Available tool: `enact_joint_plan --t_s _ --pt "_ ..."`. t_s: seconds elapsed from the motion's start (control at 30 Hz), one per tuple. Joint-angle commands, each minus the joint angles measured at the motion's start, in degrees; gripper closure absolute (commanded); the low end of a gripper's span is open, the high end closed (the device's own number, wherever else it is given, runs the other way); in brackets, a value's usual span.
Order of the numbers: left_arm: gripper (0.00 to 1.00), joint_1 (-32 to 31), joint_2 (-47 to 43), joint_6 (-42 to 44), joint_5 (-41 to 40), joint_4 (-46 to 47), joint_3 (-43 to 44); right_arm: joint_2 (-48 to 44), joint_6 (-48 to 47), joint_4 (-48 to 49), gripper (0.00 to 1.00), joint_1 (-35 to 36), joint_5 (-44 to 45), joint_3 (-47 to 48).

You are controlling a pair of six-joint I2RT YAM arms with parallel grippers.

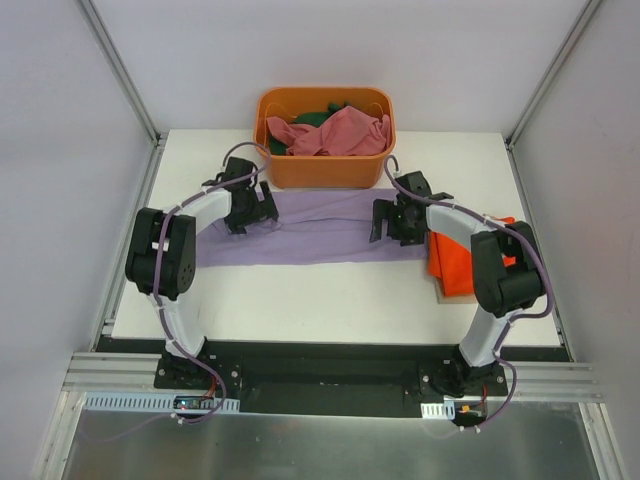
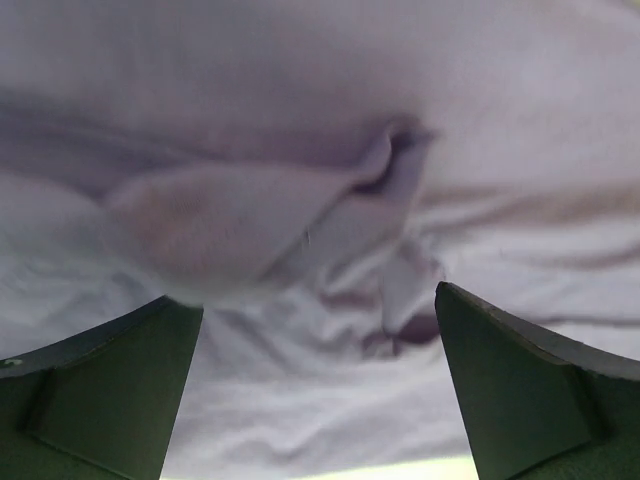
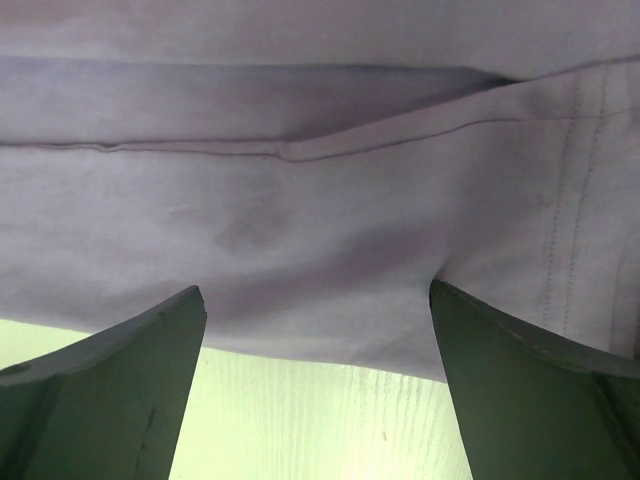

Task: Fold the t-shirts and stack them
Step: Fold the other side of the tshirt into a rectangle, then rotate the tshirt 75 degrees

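A lavender t-shirt lies as a long folded band across the middle of the table. My left gripper hovers over its left end and is open; in the left wrist view rumpled lavender cloth fills the space beyond the spread fingers, none of it pinched. My right gripper is open over the band's right end, where a hem of the lavender shirt lies just past the fingertips. An orange-red t-shirt lies folded at the right. Pink and dark green t-shirts sit in the tub.
The orange plastic tub stands at the back centre, close behind both grippers. White walls enclose the table on the left, right and back. Bare tabletop shows under the right gripper, in front of the lavender band.
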Motion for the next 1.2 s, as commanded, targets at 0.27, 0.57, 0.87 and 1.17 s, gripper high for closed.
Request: enact_joint_plan --t_s 0.27,0.57,0.87,1.17 --pt "0.01 9.0 14.0 9.3 -11.7 -1.1 25.5 0.8 0.3 -1.5 0.04 -3.3 2.5 -0.9" --pt "0.01 9.0 5.6 6.6 -5.6 -2.9 22.6 -2.1 -1.6 -2.0 0.04 -3.3 3.6 0.8" --pt "0.01 6.1 -9.6 -2.9 4.7 -0.7 -3.0 -0.2 -7.2 0.1 0.04 -3.1 0.5 7.4" --pt "0.01 7.1 -4.1 -3.4 1.8 -0.4 -4.9 11.7 -8.9 3.8 0.04 -3.2 -6.0 16.2"
